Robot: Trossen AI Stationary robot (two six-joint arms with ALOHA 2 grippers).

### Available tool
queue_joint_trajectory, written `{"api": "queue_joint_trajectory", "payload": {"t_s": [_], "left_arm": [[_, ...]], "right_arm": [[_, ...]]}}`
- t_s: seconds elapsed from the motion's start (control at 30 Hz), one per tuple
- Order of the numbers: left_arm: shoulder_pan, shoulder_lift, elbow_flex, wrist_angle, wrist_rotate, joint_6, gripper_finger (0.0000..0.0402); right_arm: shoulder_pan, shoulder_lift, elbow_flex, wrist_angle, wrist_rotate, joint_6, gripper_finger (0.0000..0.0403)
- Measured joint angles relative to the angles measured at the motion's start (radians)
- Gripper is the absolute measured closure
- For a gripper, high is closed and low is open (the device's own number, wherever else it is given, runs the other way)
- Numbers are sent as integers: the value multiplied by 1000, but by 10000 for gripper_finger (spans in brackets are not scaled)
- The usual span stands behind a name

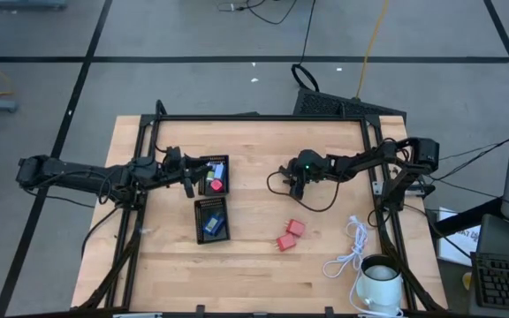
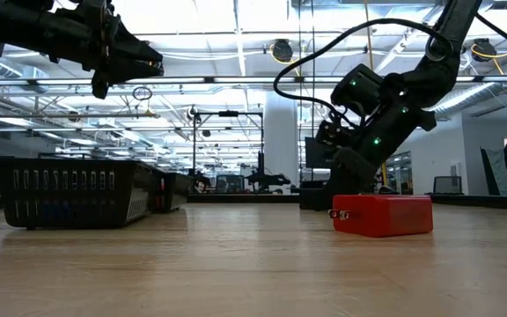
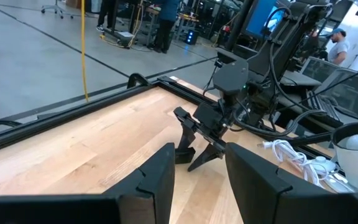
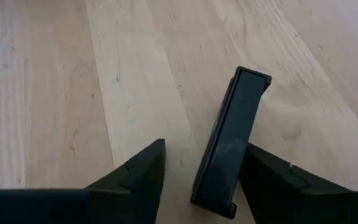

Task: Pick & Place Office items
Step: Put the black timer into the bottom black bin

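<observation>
1. The right gripper (image 1: 292, 183) is low over the middle of the wooden table (image 1: 254, 265). Its fingers are apart and nothing is clamped between them.
2. In the right wrist view a flat black block (image 4: 232, 146) lies on the wood between the two fingers. It sits much closer to one finger than to the other and seems to touch that one or almost touch it.
3. The long axis of this block runs forward from the gripper, only a little tilted from the direction of the fingers. So the fingers would close across its narrow side, which looks like the good way to take it.
4. The block is off centre, so the judgement is that closing may push it sideways before both fingers meet it.
5. The left gripper (image 1: 186, 177) hangs above the table just beside the upper black tray (image 1: 205, 168). Its fingers are a little apart and hold nothing, as the left wrist view shows.
6. The right arm is clearly the nearer one to the black block. Two red blocks (image 1: 291, 236) lie nearer the table's front edge, also on the right arm's side.
7. Some coloured pieces are already in the upper tray and in the lower black tray (image 1: 211, 208).
</observation>
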Motion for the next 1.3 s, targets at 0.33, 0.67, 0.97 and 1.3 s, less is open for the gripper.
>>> {"api": "queue_joint_trajectory", "payload": {"t_s": [0.33,0.67,0.97,1.3], "left_arm": [[0,0,0,5,0,-1,256],[0,29,0,-2,-10,-26,256],[0,138,0,59,-26,-38,256],[1,356,0,370,-23,-109,194]], "right_arm": [[-7,0,-1,0,-5,-38,329],[-3,-96,-6,-27,8,-108,356],[51,-249,-4,-17,1,-111,354],[98,-295,-3,72,-159,-108,354]]}}
